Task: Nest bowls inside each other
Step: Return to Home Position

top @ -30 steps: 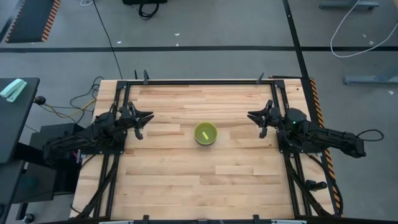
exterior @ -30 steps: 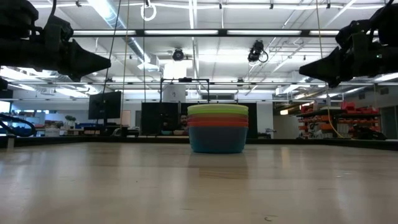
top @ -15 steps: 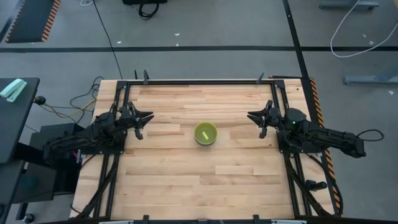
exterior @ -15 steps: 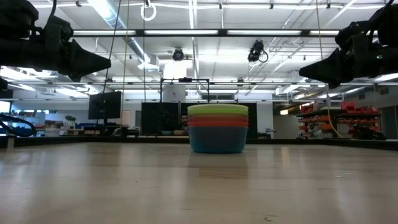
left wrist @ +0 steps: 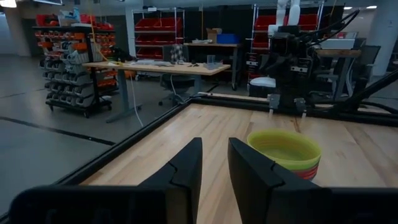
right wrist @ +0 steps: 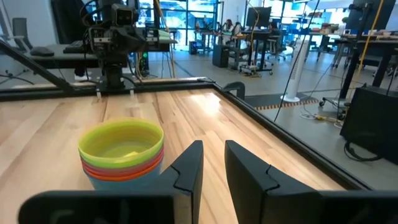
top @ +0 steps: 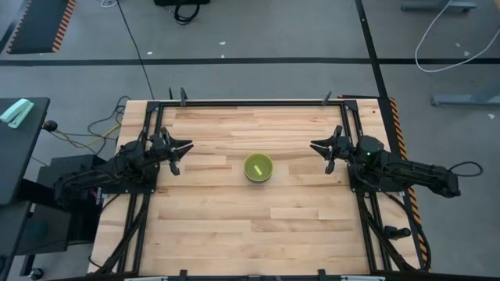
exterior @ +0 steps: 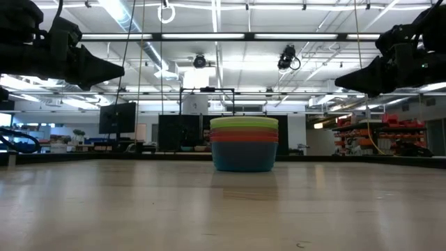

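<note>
nested bowls [top: 258,167], yellow topmost, table [top: 234,226] centre

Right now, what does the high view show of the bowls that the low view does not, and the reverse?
Only the high view shows the inside of the yellow-green top bowl and its place near the middle of the table. Only the low view shows the stack from the side: orange and red bands under the lime rim, a blue bowl at the bottom. Both show one upright stack, with the left gripper and the right gripper clear of it.
</note>
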